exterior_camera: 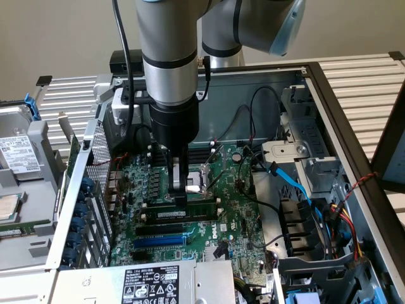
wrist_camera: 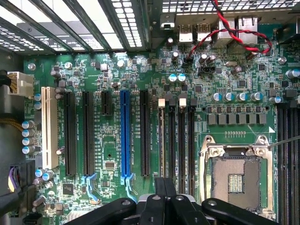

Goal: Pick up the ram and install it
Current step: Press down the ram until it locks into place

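**Seating the ram**

Gripper (exterior_camera: 179,193), centre frame, has its fingers together, tips pressing down on the ram (exterior_camera: 183,204). The ram lies along a slot (exterior_camera: 178,223) on the motherboard (exterior_camera: 221,209). Looks like the final push; it calls for straight, even downward force.

Open computer case (exterior_camera: 329,88) w/ green motherboard (exterior_camera: 234,209) lying flat inside. Empty CPU socket (wrist_camera: 236,176) w/ metal frame sits on the board, near a row of long black slots (wrist_camera: 182,136). One blue slot (wrist_camera: 124,133) stands among black expansion slots, a white slot (wrist_camera: 48,126) further out. Red & black twisted wires (wrist_camera: 234,35) loop over the rear ports. In exterior view: blue cable (exterior_camera: 302,190) runs across the drive-bay area at exterior view's right; power supply w/ label (exterior_camera: 150,283) at front; hard drive (exterior_camera: 18,155) outside the case at exterior view's left.
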Controlling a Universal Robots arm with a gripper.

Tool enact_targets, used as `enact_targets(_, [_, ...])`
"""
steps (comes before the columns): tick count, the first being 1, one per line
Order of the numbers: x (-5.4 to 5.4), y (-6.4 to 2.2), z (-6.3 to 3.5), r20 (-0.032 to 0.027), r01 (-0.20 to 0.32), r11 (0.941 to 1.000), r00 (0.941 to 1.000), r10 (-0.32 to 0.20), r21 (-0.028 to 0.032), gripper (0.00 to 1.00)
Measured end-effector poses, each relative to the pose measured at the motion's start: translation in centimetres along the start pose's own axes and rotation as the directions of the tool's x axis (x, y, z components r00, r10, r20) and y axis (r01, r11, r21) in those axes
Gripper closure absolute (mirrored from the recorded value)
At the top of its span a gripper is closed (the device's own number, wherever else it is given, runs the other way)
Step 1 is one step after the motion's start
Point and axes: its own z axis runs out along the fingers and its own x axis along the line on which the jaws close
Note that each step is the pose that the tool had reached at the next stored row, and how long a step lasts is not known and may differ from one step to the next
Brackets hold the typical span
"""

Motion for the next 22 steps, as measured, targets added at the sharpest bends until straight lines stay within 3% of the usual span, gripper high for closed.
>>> enact_targets(22, [-0.11, -0.61, 0.0, -0.0001, 0.0, 1.0, 1.0, 0.0, 0.0001, 0.9])
